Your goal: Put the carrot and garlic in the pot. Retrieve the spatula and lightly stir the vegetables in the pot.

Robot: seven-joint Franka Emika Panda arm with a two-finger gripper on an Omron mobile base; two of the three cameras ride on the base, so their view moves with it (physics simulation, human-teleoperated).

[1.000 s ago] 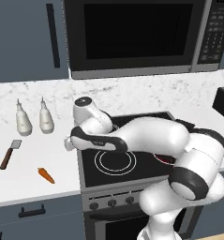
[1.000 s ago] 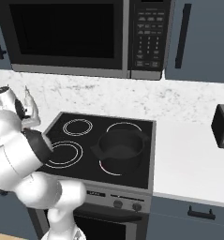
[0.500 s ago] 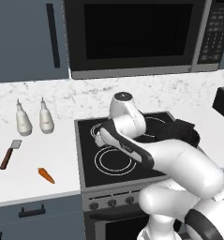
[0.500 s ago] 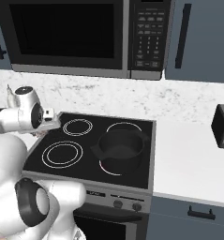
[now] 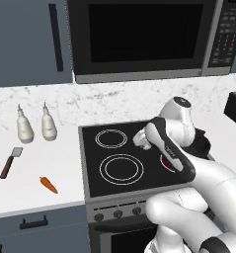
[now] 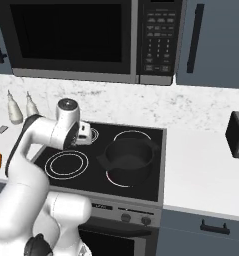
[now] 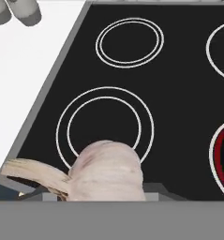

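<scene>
My gripper [image 5: 141, 140] hangs over the left half of the stove, shut on the garlic [image 7: 108, 170], a pale pinkish bulb with a dry papery tail. In the hand view the bulb sits above the front left ring. The black pot [image 6: 130, 159] stands on the front right ring, to the right of the gripper [image 6: 85, 135], and my arm partly hides the pot [image 5: 202, 146] in the left base view. The orange carrot [image 5: 49, 185] lies on the white counter left of the stove. Behind it lies the spatula [image 5: 10, 162], with a brown handle and a grey blade.
Two white bottles [image 5: 24, 126] [image 5: 49, 128] stand at the back of the left counter. A black toaster [image 6: 237, 135] sits on the right counter. A microwave [image 5: 139, 37] hangs above the stove. The front right ring [image 5: 166, 163] glows red.
My arm has swung right from above the left counter to over the stove, carrying the garlic toward the pot. Carrot, spatula and pot have not moved.
</scene>
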